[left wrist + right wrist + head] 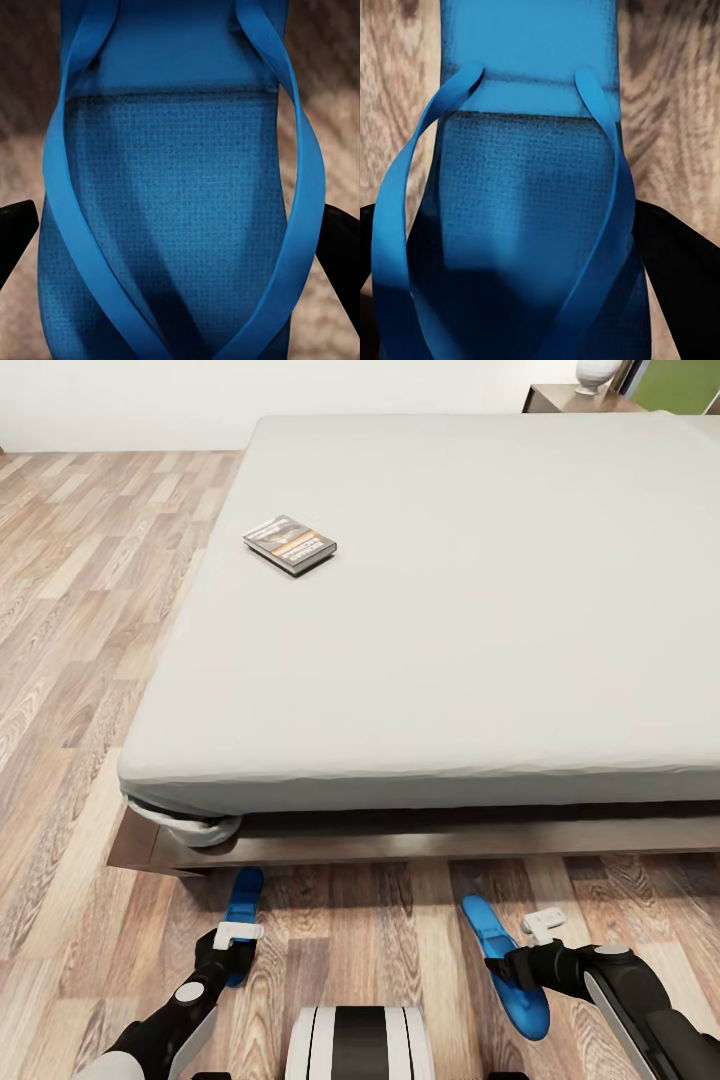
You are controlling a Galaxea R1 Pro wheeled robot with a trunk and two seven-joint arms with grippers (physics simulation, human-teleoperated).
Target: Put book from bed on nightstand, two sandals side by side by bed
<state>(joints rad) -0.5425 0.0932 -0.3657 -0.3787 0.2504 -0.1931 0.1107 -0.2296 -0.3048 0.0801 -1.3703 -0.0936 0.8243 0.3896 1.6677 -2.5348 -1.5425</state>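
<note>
Left claw sits low over the left sandal, and the left wrist view shows its two dark fingers standing on either side of the blue sole; whether they press on it or stand just clear, I cannot tell. Right claw is down on the right sandal in the same way, with black fingers flanking the sole in the right wrist view, and again their grip cannot be told. Each sandal is bright blue with a textured footbed and two thin straps meeting in a V. Both lie on the wood-plank floor just beside the near edge of the bed, well apart from each other, the left one pointing roughly straight at the bed frame and the right one angled.

On the light-grey mattress, toward its left side, the book lies flat, its cover up, showing an orange band. Past the far right corner of the bed stands a nightstand with a pale rounded object on its top. A white wall closes off the room behind.
</note>
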